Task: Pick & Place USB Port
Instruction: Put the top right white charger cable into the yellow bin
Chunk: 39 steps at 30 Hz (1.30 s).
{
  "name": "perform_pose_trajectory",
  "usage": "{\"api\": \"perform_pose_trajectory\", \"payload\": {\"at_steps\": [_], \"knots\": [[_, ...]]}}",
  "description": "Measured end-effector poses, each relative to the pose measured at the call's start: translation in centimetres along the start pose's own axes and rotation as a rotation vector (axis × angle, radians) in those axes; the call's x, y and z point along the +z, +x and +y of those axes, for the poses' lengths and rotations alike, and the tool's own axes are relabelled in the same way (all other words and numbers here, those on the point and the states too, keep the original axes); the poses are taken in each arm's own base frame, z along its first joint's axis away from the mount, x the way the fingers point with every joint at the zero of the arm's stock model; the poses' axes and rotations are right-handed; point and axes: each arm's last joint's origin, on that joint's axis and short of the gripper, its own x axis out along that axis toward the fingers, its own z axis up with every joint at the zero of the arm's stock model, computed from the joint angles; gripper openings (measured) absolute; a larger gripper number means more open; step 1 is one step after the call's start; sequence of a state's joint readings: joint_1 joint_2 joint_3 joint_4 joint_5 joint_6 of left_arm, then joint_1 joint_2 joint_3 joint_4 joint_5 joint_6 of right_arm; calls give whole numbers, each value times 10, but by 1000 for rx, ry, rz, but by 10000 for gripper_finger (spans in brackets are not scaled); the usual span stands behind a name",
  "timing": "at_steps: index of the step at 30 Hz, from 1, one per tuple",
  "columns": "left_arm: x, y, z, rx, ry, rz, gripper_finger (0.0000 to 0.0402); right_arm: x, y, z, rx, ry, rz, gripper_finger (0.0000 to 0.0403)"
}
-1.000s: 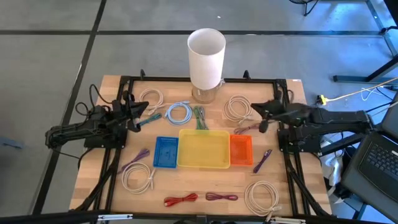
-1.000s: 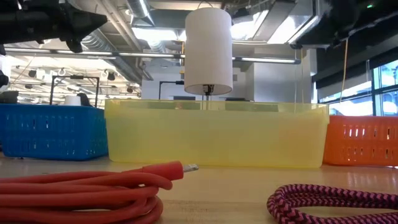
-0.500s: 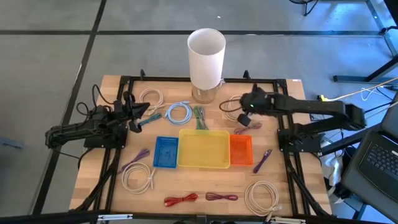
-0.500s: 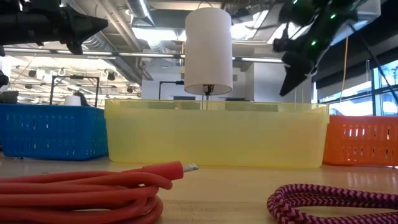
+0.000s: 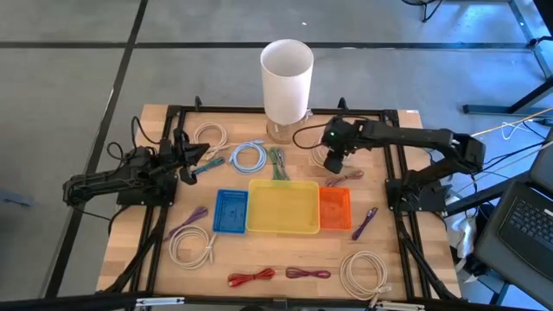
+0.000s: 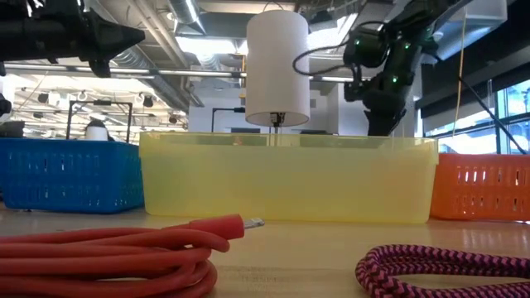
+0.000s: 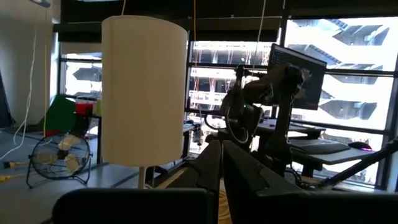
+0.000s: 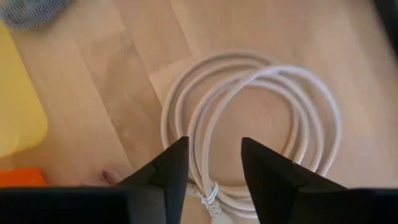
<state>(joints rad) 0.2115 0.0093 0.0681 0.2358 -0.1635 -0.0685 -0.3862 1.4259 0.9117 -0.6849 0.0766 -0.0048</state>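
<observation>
While above white cable coil, right gripper fingers apart.

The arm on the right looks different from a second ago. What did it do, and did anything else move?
The right arm swung in from the table's right side toward the middle, and the right gripper now hangs over the coiled white cable, fingers open, holding nothing. The left gripper, shut, and all the cables and bins stayed put.
</observation>
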Motion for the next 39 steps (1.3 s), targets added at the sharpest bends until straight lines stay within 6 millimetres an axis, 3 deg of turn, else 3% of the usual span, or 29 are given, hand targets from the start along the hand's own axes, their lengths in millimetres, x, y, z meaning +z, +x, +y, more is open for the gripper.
{"api": "perform_pose_trajectory", "payload": {"at_steps": [6, 18, 22, 26, 34, 39], "knots": [[-3, 0, 0, 3, 6, 34, 12, -2, 21, 2, 2, 14, 96, 175], [-10, -1, 2, 34, 22, 103, 6, -1, 79, 6, 9, -40, 230, 170], [-9, -1, 4, 117, 3, 87, 5, -2, 79, 7, 40, -10, 235, 124], [-9, -1, 4, 141, -73, 80, 4, -4, 73, 8, 65, 12, 234, 38], [-8, 0, 3, 88, -34, 73, 4, -2, 66, 3, -103, -69, 208, 33], [3, 0, 3, 91, -119, -44, 6, -13, 59, 5, -89, -14, 317, 33]]}}
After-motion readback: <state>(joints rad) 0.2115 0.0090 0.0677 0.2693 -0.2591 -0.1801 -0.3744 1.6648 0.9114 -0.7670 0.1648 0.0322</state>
